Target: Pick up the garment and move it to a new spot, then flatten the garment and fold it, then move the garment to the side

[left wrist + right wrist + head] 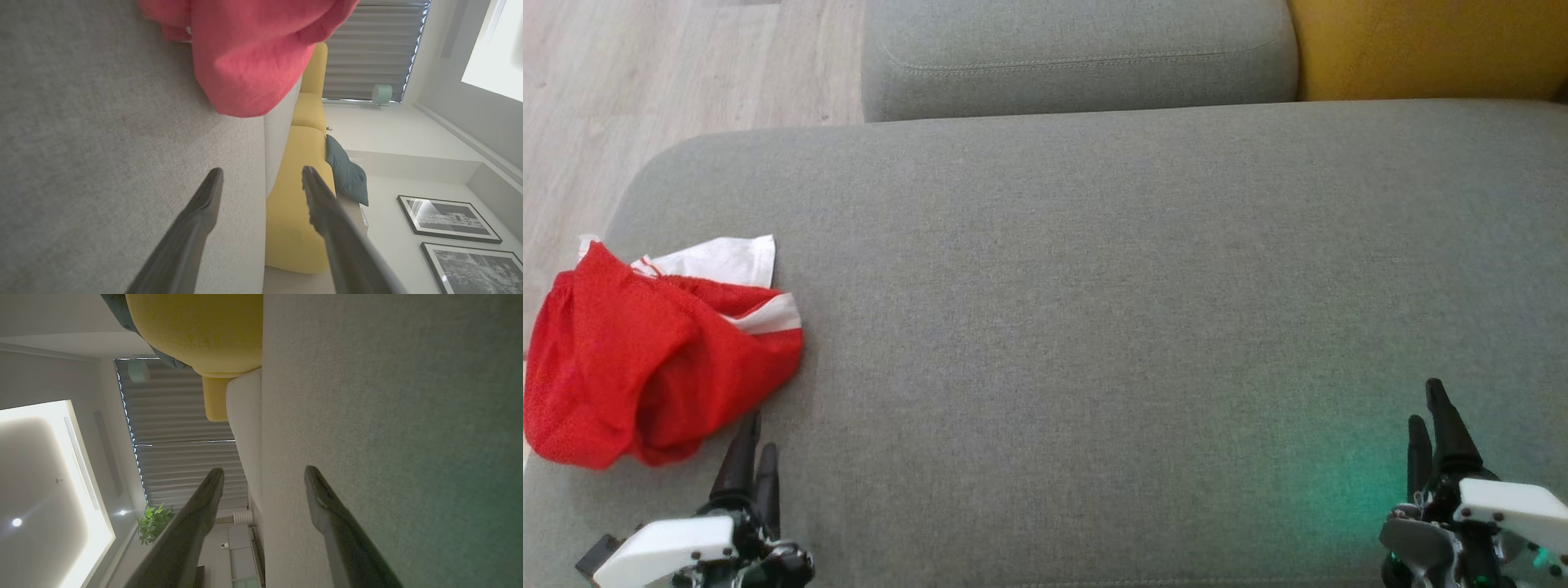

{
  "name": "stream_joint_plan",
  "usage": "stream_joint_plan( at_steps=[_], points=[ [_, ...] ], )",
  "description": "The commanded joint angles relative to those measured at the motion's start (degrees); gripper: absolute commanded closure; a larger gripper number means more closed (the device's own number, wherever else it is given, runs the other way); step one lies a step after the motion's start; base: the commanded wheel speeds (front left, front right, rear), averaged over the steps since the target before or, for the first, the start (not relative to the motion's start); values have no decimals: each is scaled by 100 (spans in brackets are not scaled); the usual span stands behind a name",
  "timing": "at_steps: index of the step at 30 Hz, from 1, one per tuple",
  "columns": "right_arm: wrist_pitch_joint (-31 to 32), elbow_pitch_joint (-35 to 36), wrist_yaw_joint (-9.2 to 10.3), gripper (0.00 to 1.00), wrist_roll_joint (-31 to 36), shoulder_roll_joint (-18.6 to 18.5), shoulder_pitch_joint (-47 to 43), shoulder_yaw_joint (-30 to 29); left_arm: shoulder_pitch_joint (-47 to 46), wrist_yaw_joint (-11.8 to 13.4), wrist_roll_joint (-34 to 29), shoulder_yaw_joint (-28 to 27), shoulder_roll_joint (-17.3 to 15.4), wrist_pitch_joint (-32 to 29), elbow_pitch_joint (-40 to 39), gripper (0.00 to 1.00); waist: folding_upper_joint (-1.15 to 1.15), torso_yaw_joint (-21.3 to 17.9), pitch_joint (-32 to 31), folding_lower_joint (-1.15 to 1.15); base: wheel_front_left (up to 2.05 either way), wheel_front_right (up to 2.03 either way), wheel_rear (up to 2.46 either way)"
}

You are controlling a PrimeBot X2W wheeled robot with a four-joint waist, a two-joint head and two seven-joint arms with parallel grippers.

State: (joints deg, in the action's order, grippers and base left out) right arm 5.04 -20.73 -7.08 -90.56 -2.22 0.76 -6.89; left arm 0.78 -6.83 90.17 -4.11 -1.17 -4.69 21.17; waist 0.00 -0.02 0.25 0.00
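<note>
Head view shows the garment (645,359), red mesh with white trim, crumpled in a heap at the left edge of the grey sofa seat (1094,286). Just beside its near edge, the left hand (760,433) has its fingers parted and empty. The right hand (1425,402), well apart from it, is likewise spread on nothing. The cloth looks light, soft and limp, likely to sag and bunch, so a pinch on the white-banded hem or a raised fold seems best. No writing is legible, and a pale tab at its far corner is too small to read.
</note>
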Motion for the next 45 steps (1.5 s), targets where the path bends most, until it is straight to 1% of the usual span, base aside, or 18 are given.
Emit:
stream_joint_plan(
  at_steps=[1, 9, 13, 15, 16, 21, 24, 45],
  points=[
    [-64, 236, -20, 0, 96, -76, 287, 41, -272, -20, -98, 4, -36, 47, -209, 0, 0, -1, 1, 0, 0, 0, 0],
    [-202, 342, -21, 0, 505, -108, 349, 90, -348, -23, -608, 6, -44, 182, -275, 0, 0, -8, 5, 0, 0, 0, 0],
    [-287, 411, -22, 0, 919, -136, 383, 150, -386, -25, -1013, 18, -49, 265, -318, 0, 0, -13, 11, 0, 0, 0, 0],
    [-304, 423, -22, 0, 1001, -139, 389, 167, -392, -25, -1093, 24, -50, 282, -326, 0, 0, -15, 12, 0, 0, 0, 0],
    [-338, 448, -22, 0, 1169, -150, 404, 204, -407, -26, -1260, 37, -53, 316, -343, 0, 0, -16, 14, 0, 0, 0, 0],
    [-422, 487, -23, 0, 1584, -177, 446, 319, -447, -28, -1711, 84, -59, 400, -367, 0, 0, -19, 17, 0, 0, 0, 0],
    [-456, 487, -24, 0, 1763, -187, 464, 361, -465, -24, -1884, 105, -61, 433, -369, 0, 0, -20, 18, 0, 0, 0, 0],
    [-811, 393, -28, 0, 3638, -245, 641, 767, -633, 200, -3678, 339, -86, 785, -404, 0, 0, -40, 21, 0, 0, 0, 0]
  ],
)
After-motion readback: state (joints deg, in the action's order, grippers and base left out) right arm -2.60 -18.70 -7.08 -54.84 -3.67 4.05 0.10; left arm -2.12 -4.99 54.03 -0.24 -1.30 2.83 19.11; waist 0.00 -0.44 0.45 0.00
